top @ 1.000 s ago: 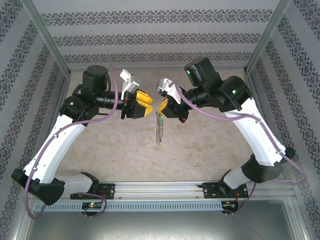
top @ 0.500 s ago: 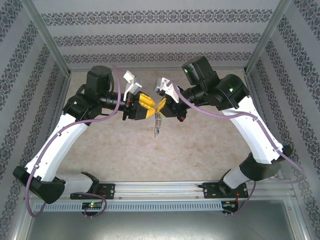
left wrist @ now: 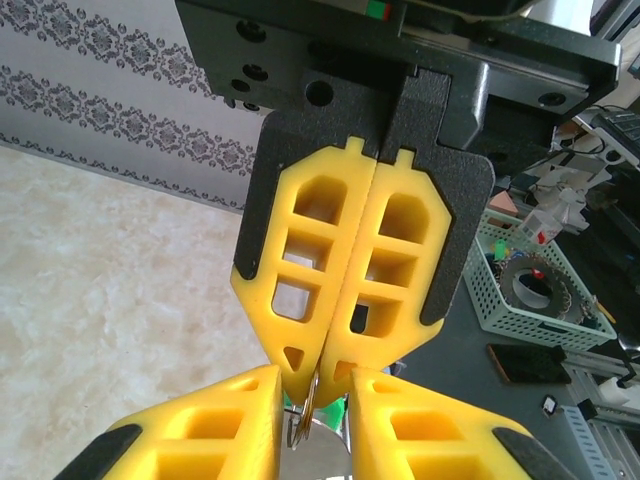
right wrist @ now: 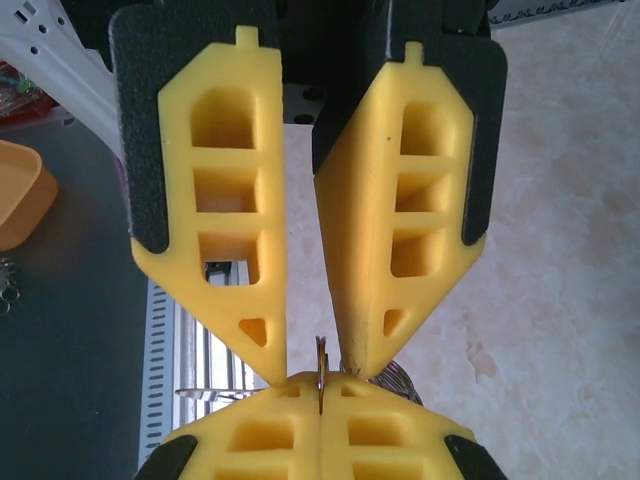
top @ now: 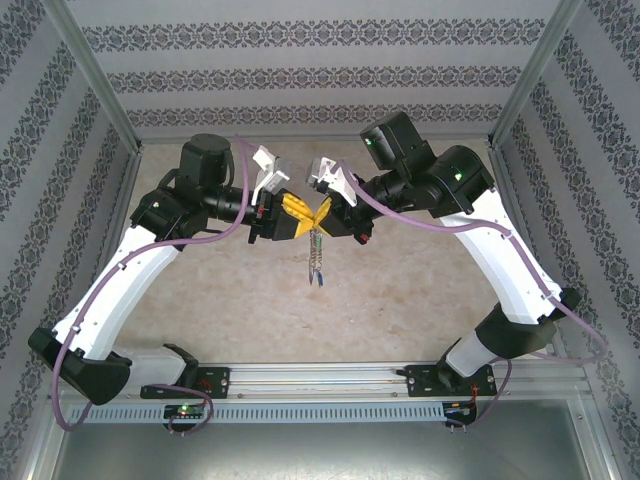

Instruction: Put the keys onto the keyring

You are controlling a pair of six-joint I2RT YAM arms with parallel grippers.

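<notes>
- The left arm (top: 120,290) rises from its base and bends inward, wrist level.
- The right arm (top: 505,270) mirrors it from the other side.
- The grippers meet tip to tip, held high between the arms.
- The left gripper (right wrist: 316,360) has its fingers spread, tips flanking the other's.
- The right gripper (right wrist: 320,400) has its fingers pressed together, pinching the keyring (top: 316,255).

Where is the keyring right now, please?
In the top view the keyring dangles at centre, pinched by the right gripper, tip to tip with the left gripper.
</notes>
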